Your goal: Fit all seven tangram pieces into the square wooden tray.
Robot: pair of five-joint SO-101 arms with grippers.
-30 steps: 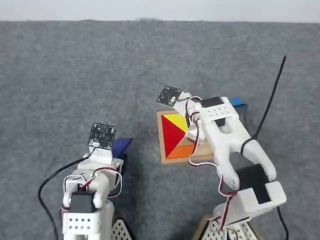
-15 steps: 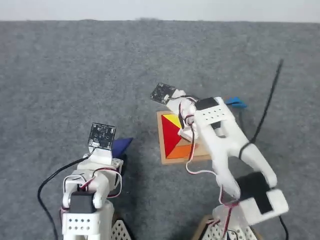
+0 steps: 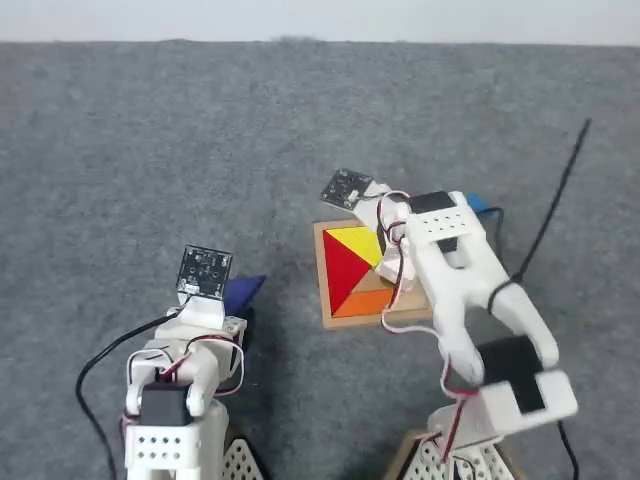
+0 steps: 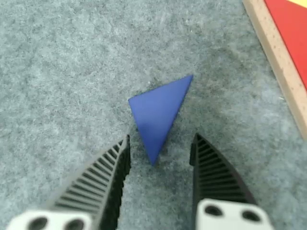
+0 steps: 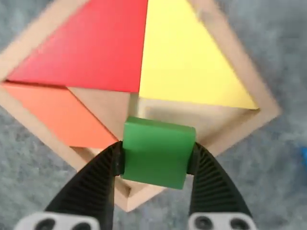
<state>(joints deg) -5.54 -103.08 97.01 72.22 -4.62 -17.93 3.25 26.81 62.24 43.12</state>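
Right gripper (image 5: 154, 160) clamped on green piece (image 5: 157, 152) over wooden tray (image 3: 321, 285), right of frame centre. Left gripper (image 4: 159, 155) spread apart, straddling tip of blue triangle (image 4: 160, 112), lower left.

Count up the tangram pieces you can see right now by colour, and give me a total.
Red piece: 1, in the tray
Yellow piece: 1, in the tray
Orange piece: 1, in the tray
Green piece: 1, held in the right pincer
Dark blue piece: 1, on the mat
Light blue piece: 1, partly hidden behind the right arm
Total: 6 in view
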